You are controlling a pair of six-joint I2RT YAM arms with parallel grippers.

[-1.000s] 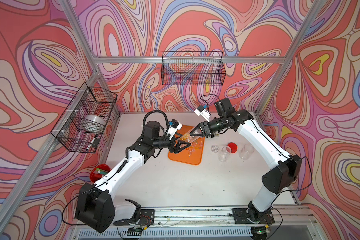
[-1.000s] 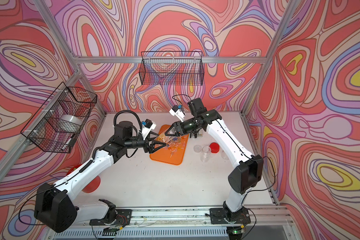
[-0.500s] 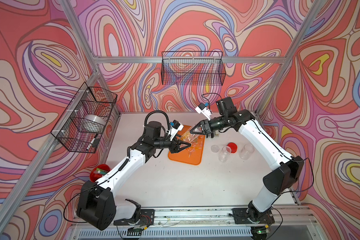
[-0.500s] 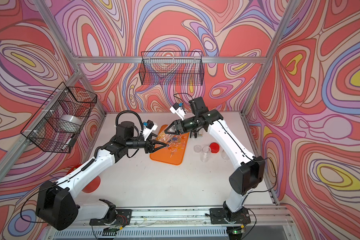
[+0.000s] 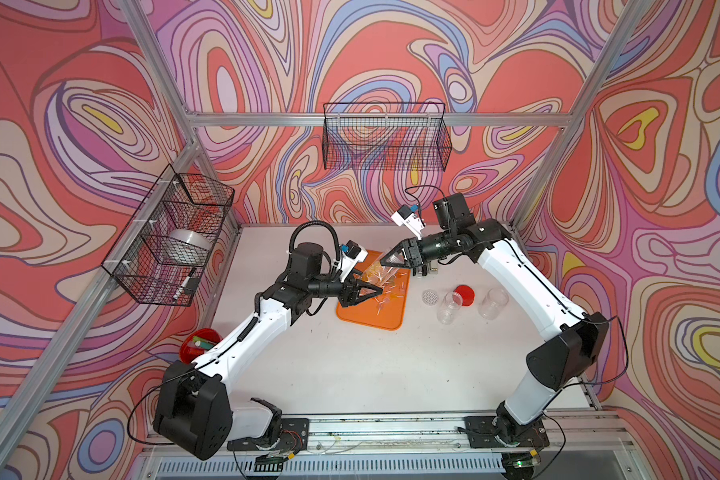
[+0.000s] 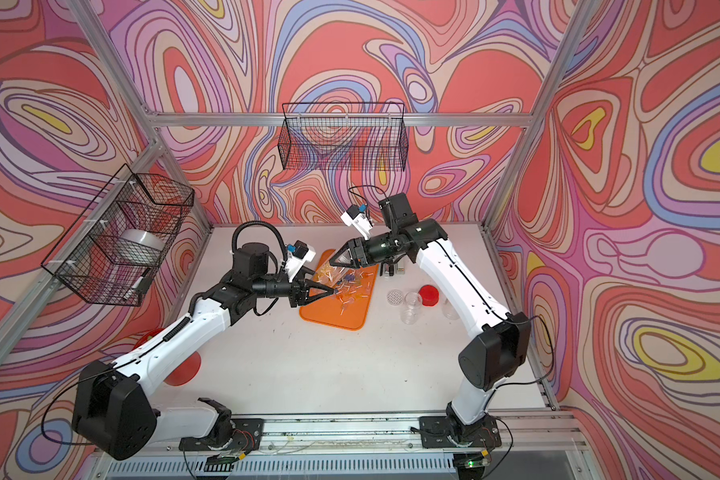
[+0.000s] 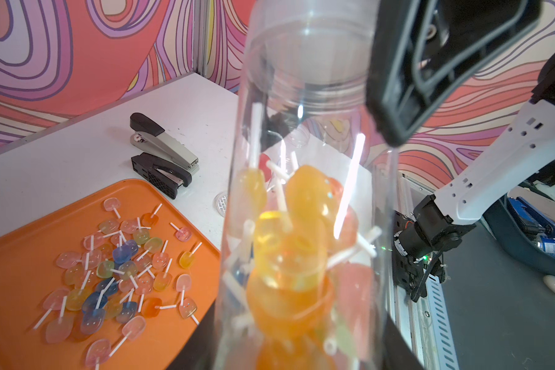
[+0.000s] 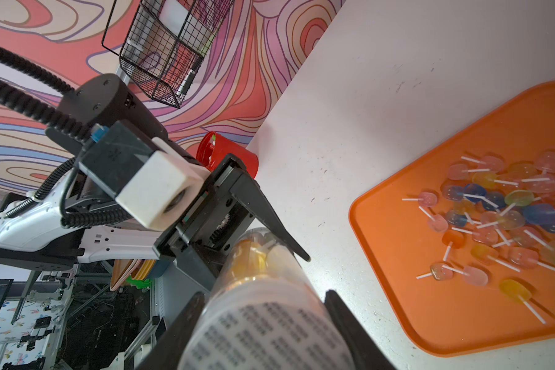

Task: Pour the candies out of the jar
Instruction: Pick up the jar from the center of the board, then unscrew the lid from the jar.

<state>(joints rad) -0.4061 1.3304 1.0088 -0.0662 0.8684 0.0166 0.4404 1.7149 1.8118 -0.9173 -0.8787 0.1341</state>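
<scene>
Clear plastic jar hung aslant over the far end of the tray, probably so that falling candies landed there. More candies sat inside at its left end. Left pincer grasped that end. Right pincer flanked the mouth, but whether it gripped could not be told. Print on the jar was unreadable.

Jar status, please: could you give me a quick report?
Left end effector clamped on jar; right end effector straddles other end, grip unclear. Some candies in jar, many on tray. Stapler beside tray, clear of jar.
</scene>
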